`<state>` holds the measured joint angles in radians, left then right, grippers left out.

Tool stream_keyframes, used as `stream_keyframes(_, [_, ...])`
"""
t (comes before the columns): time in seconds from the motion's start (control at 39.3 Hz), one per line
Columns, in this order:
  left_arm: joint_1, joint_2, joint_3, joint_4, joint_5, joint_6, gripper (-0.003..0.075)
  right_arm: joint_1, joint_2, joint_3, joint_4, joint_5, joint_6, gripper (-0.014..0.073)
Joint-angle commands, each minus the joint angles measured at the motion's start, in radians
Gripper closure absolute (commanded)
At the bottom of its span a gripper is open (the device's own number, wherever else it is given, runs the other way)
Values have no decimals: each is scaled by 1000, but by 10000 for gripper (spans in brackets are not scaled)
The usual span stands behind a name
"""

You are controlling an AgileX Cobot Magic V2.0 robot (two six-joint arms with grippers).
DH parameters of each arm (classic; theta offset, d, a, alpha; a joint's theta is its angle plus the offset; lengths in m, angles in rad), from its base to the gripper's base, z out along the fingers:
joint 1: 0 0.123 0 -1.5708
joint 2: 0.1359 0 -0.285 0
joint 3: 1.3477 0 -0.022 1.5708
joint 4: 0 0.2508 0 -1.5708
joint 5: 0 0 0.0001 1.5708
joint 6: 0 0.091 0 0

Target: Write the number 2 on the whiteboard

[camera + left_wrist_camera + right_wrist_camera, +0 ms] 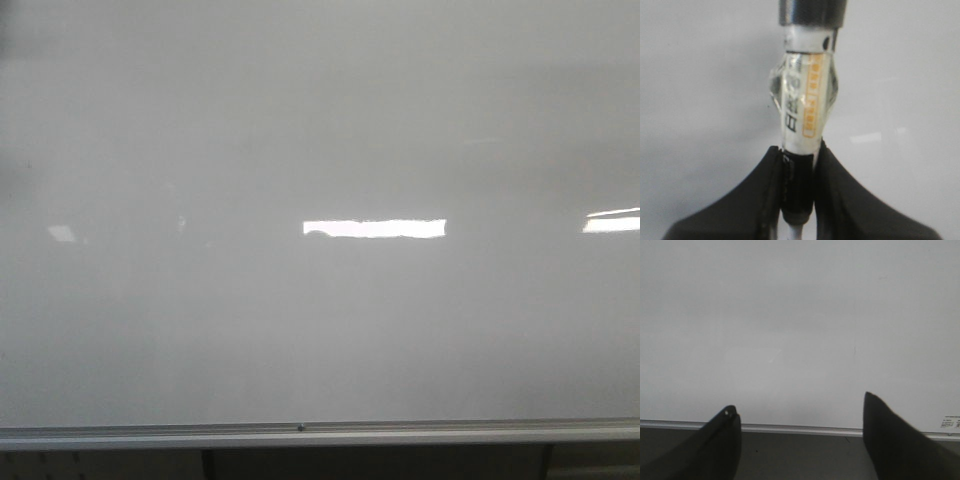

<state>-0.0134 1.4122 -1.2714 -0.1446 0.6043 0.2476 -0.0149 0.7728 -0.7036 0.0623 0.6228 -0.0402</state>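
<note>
The whiteboard (320, 130) is a glossy pale grey board that fills the front view, with a silver frame strip (320, 434) along its near edge. No digit 2 shows on it in any view. Neither gripper shows in the front view. In the left wrist view my left gripper (799, 152) is shut on a marker (802, 107), a white barrel with an orange label and a black cap end, pointing away from the fingers over the board. In the right wrist view my right gripper (799, 402) is open and empty, over the board's near edge (800, 429).
Bright white glare patches lie on the board at the middle (374, 228) and the right edge (612, 222). A dark surface (800, 455) runs below the frame strip. A small label (950, 422) sits near the board's corner.
</note>
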Motion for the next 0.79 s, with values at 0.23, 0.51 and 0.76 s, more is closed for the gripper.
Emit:
stream_keyframes(0.23, [-7, -198, -41, -340, 320, 469, 659, 30, 35, -197, 206, 225, -253, 55])
stream_keyframes(0.51, [-56, -239, -41, -608, 567, 725, 657, 187, 137, -329, 369, 355, -485, 55])
stream_keyframes(0.76, [-345, -237, -41, -558, 515, 749, 656, 435, 238, -454, 369, 423, -599, 55])
